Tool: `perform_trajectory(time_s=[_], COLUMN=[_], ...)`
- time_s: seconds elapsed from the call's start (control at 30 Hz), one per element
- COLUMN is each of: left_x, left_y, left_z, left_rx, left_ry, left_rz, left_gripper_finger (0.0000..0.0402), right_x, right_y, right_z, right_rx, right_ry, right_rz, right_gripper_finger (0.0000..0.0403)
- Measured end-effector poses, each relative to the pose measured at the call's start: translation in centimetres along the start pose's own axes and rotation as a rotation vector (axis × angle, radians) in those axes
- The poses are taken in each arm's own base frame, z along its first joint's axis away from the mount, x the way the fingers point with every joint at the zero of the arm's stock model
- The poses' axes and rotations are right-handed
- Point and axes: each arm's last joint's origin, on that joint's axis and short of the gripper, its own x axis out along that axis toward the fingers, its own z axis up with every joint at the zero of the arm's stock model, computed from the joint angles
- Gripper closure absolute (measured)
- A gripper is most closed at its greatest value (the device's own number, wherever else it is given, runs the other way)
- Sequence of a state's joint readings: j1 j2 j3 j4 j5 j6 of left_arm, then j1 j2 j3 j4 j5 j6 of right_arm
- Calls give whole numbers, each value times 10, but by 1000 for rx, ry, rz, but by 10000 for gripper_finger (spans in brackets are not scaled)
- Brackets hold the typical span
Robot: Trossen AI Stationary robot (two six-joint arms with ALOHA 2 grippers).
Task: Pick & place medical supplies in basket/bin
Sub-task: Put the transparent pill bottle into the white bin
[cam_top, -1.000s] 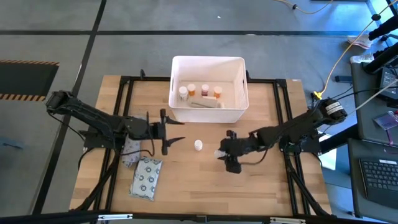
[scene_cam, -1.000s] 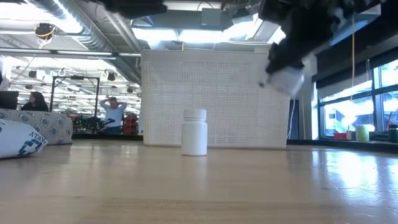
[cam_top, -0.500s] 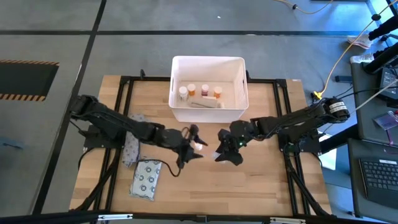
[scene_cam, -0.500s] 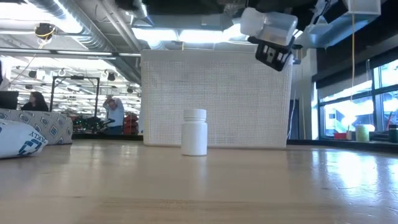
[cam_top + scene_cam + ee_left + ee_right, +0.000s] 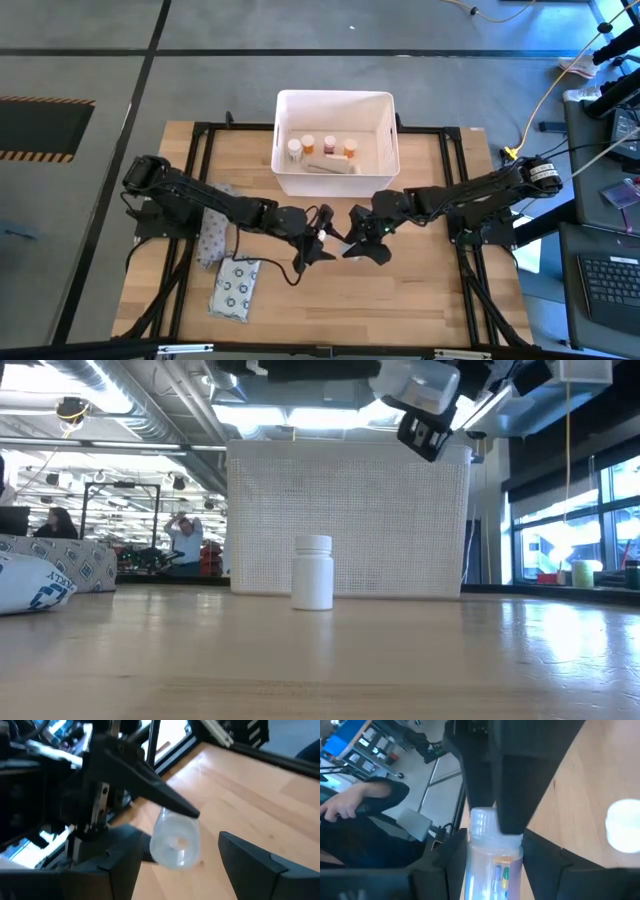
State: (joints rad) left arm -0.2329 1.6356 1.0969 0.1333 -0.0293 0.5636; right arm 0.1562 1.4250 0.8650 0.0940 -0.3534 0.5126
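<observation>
My right gripper (image 5: 358,240) is shut on a translucent white bottle (image 5: 425,382) and holds it high above the table's middle. My left gripper (image 5: 318,246) is open and faces it. In the left wrist view its fingers stand on either side of that bottle's end (image 5: 175,842); whether they touch it I cannot tell. A second white bottle (image 5: 313,572) stands upright on the table in front of the white basket (image 5: 284,183). The basket holds small bottles with orange and pink caps (image 5: 330,146) and a white roll (image 5: 330,168). A ring-patterned packet (image 5: 236,288) lies flat near the left front. My right gripper pinches the translucent bottle's body (image 5: 495,865) between its two fingers, coming level from the table's right side, the fingers lying along it. The bottle is lifted clear and lies tilted, its ribbed cap (image 5: 482,820) pointing away from the wrist toward my left gripper.
A second patterned packet (image 5: 212,236) lies beside my left arm. The black frame rails (image 5: 470,270) run along the table's left and right sides. Bare wood (image 5: 400,300) spreads across the near right. People stand in the room far behind the table.
My left arm has swung from the table's left to its middle, over the standing bottle and up to my right gripper. My right gripper has carried its bottle upward and a little toward the left, tipping it over. The standing bottle has stayed in place.
</observation>
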Motion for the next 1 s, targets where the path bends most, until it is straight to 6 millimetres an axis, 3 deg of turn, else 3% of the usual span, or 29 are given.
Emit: perform_trajectory(time_s=[0.3,0.77,1.0], left_x=[0,0,0], left_y=[1,2,2], left_z=[2,2,3], left_rx=[26,67,58], left_ry=[-21,-20,-22], left_rz=[7,21,24], left_gripper_finger=[158,255,259], right_x=[0,0,-1], right_y=[1,1,2], right_z=[4,4,4], right_rx=[-15,-12,-38], right_ry=[-36,-38,-26], right_rz=[17,19,51], right_gripper_finger=[232,232,232])
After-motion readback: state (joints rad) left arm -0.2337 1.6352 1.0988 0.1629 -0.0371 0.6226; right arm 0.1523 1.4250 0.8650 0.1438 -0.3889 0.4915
